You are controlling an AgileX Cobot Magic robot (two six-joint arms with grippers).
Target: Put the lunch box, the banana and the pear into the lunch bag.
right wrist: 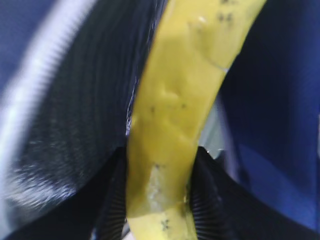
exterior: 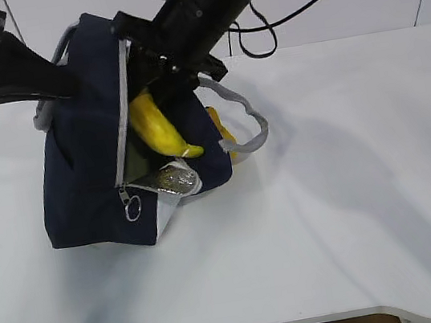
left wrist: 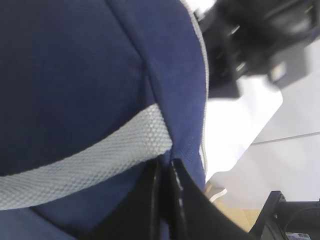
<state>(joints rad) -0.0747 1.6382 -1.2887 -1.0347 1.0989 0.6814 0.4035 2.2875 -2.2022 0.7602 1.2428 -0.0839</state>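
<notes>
The navy lunch bag (exterior: 87, 172) stands at the left of the table with its zipper open. My right gripper (exterior: 156, 81) is shut on the yellow banana (exterior: 157, 125) and holds it slanting in the bag's opening; the right wrist view shows the banana (right wrist: 175, 110) between the fingers (right wrist: 112, 200). My left gripper (exterior: 66, 82) is shut on the bag's top edge beside the grey handle webbing (left wrist: 85, 170). A yellow lump, apparently the pear (exterior: 223, 132), shows partly behind the bag's right side. A dark shape (exterior: 137, 167) under the banana may be the lunch box.
The bag's silvery lining (exterior: 174, 180) folds out at the opening, and the ring pull (exterior: 132, 210) hangs at the front. A grey handle loop (exterior: 250, 120) lies to the bag's right. The white table (exterior: 350, 190) stretches right and forward.
</notes>
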